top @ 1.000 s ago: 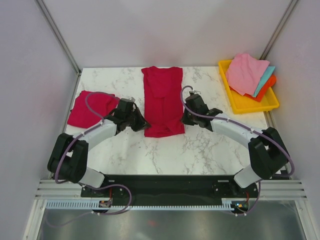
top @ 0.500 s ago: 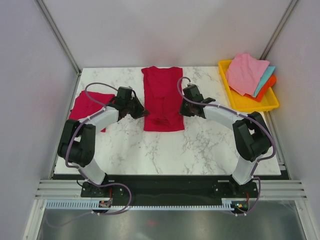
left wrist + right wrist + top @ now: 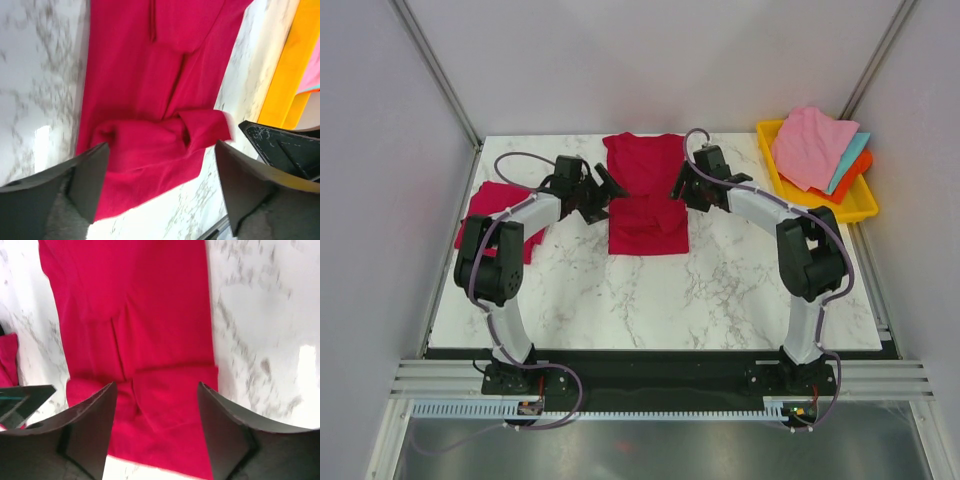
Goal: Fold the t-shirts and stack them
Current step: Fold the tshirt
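One crimson t-shirt (image 3: 645, 165) lies lengthwise at the table's middle back, its near hem doubled over onto itself in a loose flap (image 3: 650, 218). My left gripper (image 3: 608, 192) hovers open at its left edge and my right gripper (image 3: 678, 190) hovers open at its right edge; neither holds cloth. The left wrist view shows that shirt (image 3: 150, 90) under my open left gripper (image 3: 162, 192). Through my open right gripper (image 3: 157, 437) I see the shirt (image 3: 145, 325) with the flap. A second red t-shirt (image 3: 492, 210) lies folded at the left, partly behind the left arm.
A yellow tray (image 3: 802, 213) at the back right holds pink (image 3: 812, 145), teal and orange cloths; its wall (image 3: 289, 75) shows in the left wrist view. Grey walls close in the table on three sides. The arm bases stand at the near edge.
Both grippers carried the shirt's near hem toward the back, laying it over the shirt, then opened and let it go. The shirt now reaches less far toward me.
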Controlling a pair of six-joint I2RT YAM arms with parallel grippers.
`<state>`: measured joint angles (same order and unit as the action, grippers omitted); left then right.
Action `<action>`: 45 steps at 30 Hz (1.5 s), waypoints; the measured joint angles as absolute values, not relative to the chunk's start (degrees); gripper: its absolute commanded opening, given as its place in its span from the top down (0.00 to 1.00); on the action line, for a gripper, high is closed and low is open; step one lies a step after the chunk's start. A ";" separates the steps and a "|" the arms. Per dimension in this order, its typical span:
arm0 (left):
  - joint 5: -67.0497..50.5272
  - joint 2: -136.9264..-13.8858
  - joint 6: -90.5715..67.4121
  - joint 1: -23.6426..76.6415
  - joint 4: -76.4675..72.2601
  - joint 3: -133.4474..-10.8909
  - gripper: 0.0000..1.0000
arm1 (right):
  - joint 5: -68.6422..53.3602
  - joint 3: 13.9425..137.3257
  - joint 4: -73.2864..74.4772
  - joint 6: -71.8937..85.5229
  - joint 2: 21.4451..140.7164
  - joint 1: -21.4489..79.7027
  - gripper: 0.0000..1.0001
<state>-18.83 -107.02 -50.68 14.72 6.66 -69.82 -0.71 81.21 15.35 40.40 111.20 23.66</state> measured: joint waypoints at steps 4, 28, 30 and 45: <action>-19.66 -108.49 -50.98 12.21 5.43 -73.49 0.00 | -3.73 83.66 12.45 42.09 113.84 20.62 0.18; -19.99 -93.58 -50.96 13.17 -10.72 -40.14 0.19 | -9.72 49.82 -0.91 41.80 97.65 22.65 0.39; -20.67 -93.49 -51.00 13.34 -12.86 -38.96 0.21 | -9.72 49.06 -1.76 42.09 97.67 22.68 0.41; -23.38 -96.79 -51.40 14.50 -14.83 -39.24 0.46 | -12.03 48.71 -9.28 44.99 101.54 22.87 0.59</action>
